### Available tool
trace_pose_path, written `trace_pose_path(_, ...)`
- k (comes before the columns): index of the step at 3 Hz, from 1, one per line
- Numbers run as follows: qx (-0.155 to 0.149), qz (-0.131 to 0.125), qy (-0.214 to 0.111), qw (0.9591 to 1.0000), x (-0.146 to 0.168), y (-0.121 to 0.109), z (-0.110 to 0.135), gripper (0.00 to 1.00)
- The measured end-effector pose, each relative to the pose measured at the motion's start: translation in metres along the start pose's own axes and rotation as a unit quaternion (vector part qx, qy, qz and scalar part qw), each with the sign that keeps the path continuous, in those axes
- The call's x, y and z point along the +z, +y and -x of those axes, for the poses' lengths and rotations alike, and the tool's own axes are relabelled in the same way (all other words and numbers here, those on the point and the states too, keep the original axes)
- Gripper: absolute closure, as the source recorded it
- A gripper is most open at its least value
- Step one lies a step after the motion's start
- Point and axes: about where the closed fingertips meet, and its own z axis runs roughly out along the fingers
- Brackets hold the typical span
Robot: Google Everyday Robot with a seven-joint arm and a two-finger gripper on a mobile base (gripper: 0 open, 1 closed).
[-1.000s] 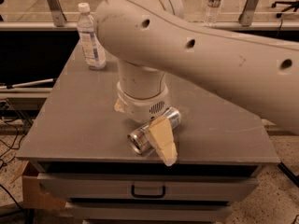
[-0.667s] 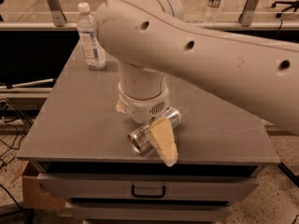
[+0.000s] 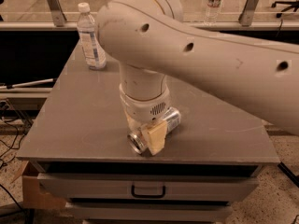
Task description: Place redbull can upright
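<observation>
The jaws have begun to close in the last second: the gripper (image 3: 148,133) stays low over the can, and the can has not shifted.

A clear water bottle (image 3: 92,41) stands upright at the far left corner of the grey surface (image 3: 70,125), well apart from the work. Towards the front edge, at about 5 o'clock from the bottle, the redbull can (image 3: 171,119) lies on its side. Its long axis runs from 8 o'clock, where a round end faces the front edge, to 2 o'clock. Whether that near end is top or base I cannot tell.

The jaws straddle the can's middle and are still closing on it, the near cream pad (image 3: 156,138) lying across its side. The arm (image 3: 210,64) sweeps off to the right.

The can is likely light, thin-walled and slick. It would dent under a hard squeeze and roll if let go. A hold across the mid-body, square to the axis, seems right for tipping it upright.
</observation>
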Motion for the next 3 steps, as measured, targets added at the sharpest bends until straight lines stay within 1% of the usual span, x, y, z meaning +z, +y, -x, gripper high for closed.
trace_pose_path(1, 0.002, 0.0, 0.003, 1.0, 0.0, 0.0, -0.003, 0.67)
trace_pose_path(2, 0.006, -0.007, 0.004, 1.0, -0.005, -0.003, -0.005, 0.9)
trace_pose_path(3, 0.015, -0.031, -0.015, 0.9993, -0.023, -0.008, -0.012, 1.0)
